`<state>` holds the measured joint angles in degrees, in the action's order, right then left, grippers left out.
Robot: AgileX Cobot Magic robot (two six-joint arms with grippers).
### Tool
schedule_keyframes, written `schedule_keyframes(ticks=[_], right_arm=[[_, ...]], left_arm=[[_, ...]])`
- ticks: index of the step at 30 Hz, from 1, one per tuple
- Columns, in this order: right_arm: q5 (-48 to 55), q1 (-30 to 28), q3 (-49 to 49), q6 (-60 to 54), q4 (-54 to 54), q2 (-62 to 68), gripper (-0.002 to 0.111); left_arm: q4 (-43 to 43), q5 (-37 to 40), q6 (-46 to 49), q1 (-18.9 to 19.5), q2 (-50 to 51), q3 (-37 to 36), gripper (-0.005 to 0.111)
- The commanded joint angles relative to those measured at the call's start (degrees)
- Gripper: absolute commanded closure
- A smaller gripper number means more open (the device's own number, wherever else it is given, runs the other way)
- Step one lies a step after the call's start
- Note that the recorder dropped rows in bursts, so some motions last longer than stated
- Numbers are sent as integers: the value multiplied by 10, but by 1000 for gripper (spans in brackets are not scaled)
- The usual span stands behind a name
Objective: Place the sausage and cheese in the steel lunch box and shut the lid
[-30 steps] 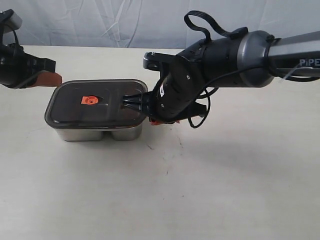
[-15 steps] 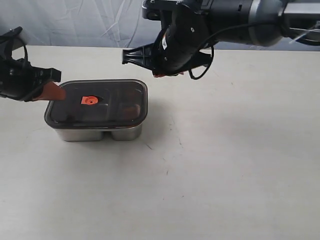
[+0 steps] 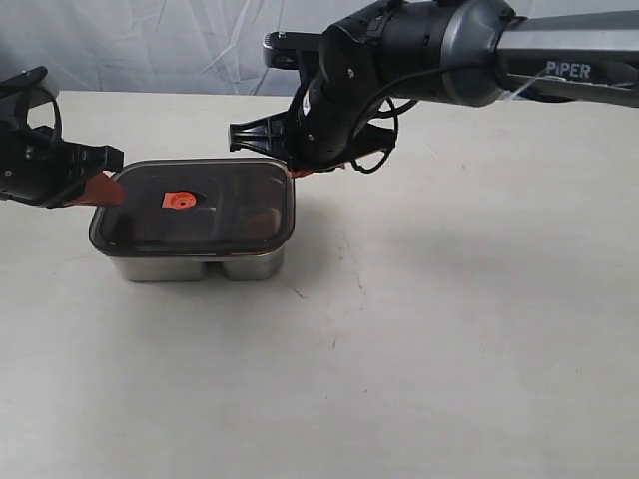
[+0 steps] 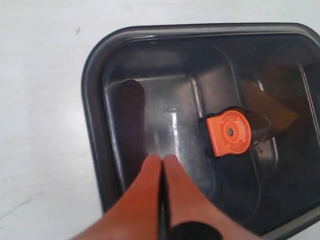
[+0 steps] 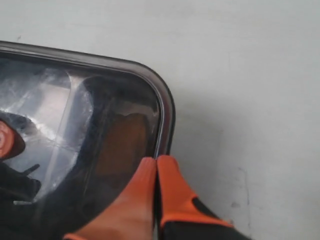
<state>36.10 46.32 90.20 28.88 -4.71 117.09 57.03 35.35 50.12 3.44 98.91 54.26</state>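
the steel lunch box (image 3: 160,267) is shiny bare metal along its walls. the lid (image 3: 240,190) is dark tinted see-through plastic, glossy, with a matt orange plastic valve (image 3: 180,200). the surface (image 3: 449,339) is pale, matt, faintly scuffed. the left gripper (image 4: 162,162) and right gripper (image 5: 156,165) are tipped in smooth orange plastic.

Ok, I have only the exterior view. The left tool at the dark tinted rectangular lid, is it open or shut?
Observer: The left tool is shut: its orange fingers touch each other over the dark tinted rectangular lid.
Operator: And the other one?
Observer: The right tool is shut too, its tips at the lid's rim near a rounded corner.
Operator: Is anything visible under the lid?
Observer: Yes, a brownish-orange wedge, probably the cheese, shows through it next to the small orange-red valve.
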Motion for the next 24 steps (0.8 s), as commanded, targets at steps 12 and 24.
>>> schedule_keyframes(ticks=[12,24], right_arm=[[-5,6,4,-49,64,30,109],[6,6,4,-57,92,65,109]], left_arm=[[-71,-30,-51,3,-2,0,107],[-133,-37,-97,-17,41,0,107]])
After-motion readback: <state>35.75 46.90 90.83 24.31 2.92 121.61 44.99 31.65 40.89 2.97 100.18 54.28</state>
